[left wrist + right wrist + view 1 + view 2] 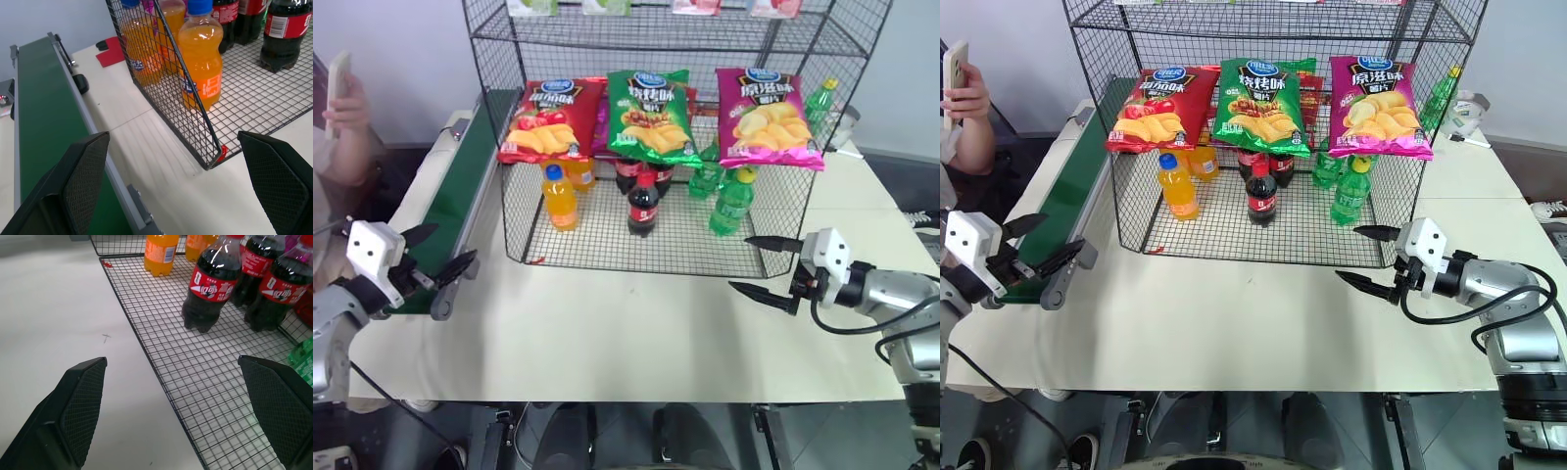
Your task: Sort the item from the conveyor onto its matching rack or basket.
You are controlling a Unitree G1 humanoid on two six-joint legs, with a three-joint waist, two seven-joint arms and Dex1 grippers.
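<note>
The item, a glossy green crisp bag (pixel 651 116), lies on a middle tier of the black wire rack (pixel 607 240), between a red crisp bag (pixel 548 122) and a magenta one (pixel 769 117). The dark green conveyor (pixel 460 196) runs along the table's left side, and no item shows on the visible part of its belt (pixel 44 112). My left gripper (pixel 453 243) hovers open over the conveyor's near end, holding nothing. My right gripper (pixel 740 262) stands open and holds nothing. It is just in front of the rack's front right corner, pointing left.
Orange soda (pixel 559 198), cola (pixel 643 206) and green soda (pixel 731 204) bottles stand on the rack's bottom tier. A person holding a phone (pixel 347 108) sits beyond the conveyor at the left. Bare white table (pixel 626 323) stretches between my grippers.
</note>
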